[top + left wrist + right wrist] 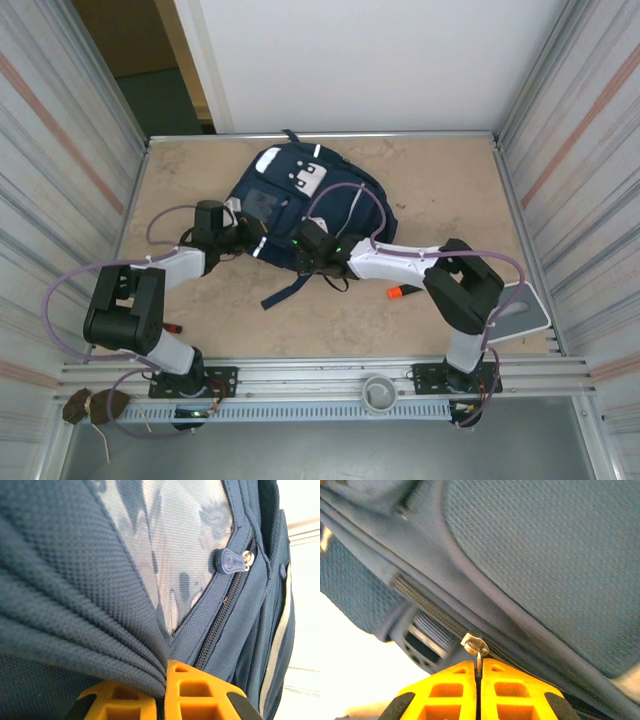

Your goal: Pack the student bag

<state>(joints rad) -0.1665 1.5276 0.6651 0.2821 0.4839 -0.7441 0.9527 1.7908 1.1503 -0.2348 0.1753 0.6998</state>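
The student bag (pixel 350 215), a big navy backpack with white patches and a grey square panel, lies flat in the middle of the table. My left gripper (pixel 246 240) is at its left side and, in the left wrist view, is shut (pixel 166 680) on a bunched fold of the bag's fabric (pixel 75 580). A blue rubber zipper pull (pixel 231 561) hangs beside a clear plastic window panel. My right gripper (pixel 306 252) is at the bag's near edge. In the right wrist view it is shut (pixel 479 672) on a metal zipper pull (pixel 476 646) on the bag (pixel 545 555).
An orange marker (pixel 403 291) lies on the table near the right arm's elbow. A grey flat tray (pixel 522 308) sits at the right edge. A small red item (pixel 173 327) lies by the left arm's base. Corrugated walls close in both sides.
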